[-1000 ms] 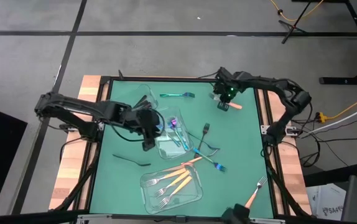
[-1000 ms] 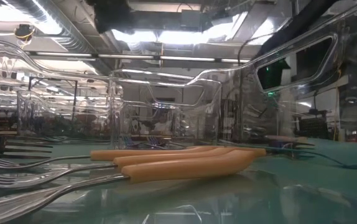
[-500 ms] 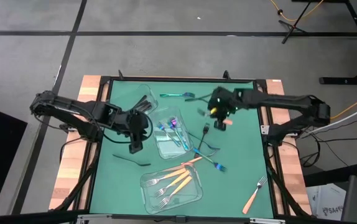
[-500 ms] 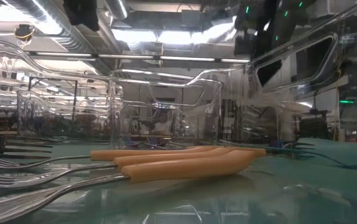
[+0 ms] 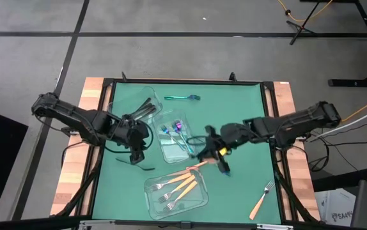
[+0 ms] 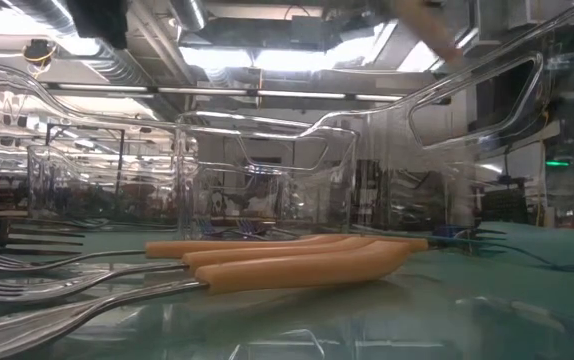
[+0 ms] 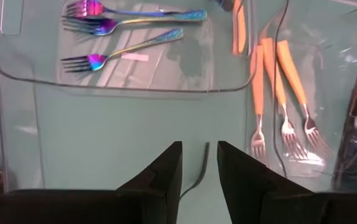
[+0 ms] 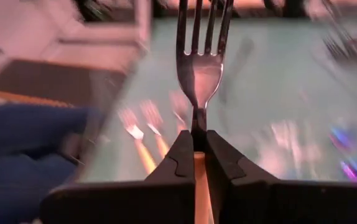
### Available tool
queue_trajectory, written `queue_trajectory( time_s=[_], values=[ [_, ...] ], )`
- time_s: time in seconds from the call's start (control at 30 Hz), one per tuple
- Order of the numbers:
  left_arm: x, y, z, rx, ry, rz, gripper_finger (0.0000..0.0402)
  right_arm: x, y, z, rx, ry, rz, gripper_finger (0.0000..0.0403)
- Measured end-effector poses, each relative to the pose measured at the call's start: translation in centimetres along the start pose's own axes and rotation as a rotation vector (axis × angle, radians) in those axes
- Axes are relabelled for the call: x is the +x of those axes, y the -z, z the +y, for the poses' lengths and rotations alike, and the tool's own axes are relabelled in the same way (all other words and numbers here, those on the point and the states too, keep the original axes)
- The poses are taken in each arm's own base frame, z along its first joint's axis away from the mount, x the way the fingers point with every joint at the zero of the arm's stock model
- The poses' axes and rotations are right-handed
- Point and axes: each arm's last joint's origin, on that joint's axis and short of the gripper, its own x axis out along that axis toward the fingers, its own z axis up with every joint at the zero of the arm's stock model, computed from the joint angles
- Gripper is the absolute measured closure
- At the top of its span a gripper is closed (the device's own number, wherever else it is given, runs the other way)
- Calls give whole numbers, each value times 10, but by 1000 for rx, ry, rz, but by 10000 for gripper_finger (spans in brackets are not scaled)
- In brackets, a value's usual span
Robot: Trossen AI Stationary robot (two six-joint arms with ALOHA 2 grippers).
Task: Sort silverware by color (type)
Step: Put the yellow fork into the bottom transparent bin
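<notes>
A: From above, what do the containers hold?

B: The near clear tray (image 5: 199, 199) holds orange-handled forks (image 5: 176, 188). The middle tray (image 5: 171, 152) holds iridescent forks (image 5: 178, 126), and a third container (image 5: 121, 99) at the far left has black utensils (image 5: 146, 108). A teal piece (image 5: 182, 98) lies loose near the far edge, a black utensil (image 5: 142, 167) lies on the mat below the left gripper (image 5: 136, 155), and one orange fork (image 5: 262, 200) sits near the right corner.

A: And the right gripper (image 5: 214, 152)?

B: It hovers mid-table, just right of the middle tray.

A: The low view?

B: Orange handles (image 6: 287, 258) lie side by side in the near tray, tines toward the left.

A: The left wrist camera?

B: The left fingers (image 7: 160, 180) stand a narrow gap apart, gripping nothing; the thin black utensil (image 7: 198, 171) shows between them on the mat. Beyond are three iridescent forks (image 7: 122, 50) in their tray and the orange forks (image 7: 278, 99).

A: The right wrist?

B: Its fingers (image 8: 181, 158) are clamped on a silver fork with an orange handle (image 8: 200, 68), tines pointing away.
</notes>
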Motion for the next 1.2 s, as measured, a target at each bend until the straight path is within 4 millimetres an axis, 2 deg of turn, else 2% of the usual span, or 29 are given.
queue_trajectory(
  time_s=[0.1, 0.23, 0.4, 0.57, 0.87, 1.2],
  values=[
    [6, 8, -2, 5, -31, -3, 308, 6, -12, 18, -40, -59, -95, 401],
    [16, 20, -1, -22, -65, 26, 308, 19, -19, 32, -73, -103, -134, 401],
    [31, 36, 0, -79, -87, 58, 308, 50, -14, 36, -68, -110, -80, 401],
    [47, 52, 4, -96, -107, 82, 308, 84, -6, 35, -47, -127, -97, 401],
    [70, 74, 12, -120, -131, 116, 308, 135, 23, 29, -41, -150, -25, 401],
    [73, 73, 8, -124, -84, 79, 308, 177, 61, 17, -45, -97, 99, 401]
  ],
)
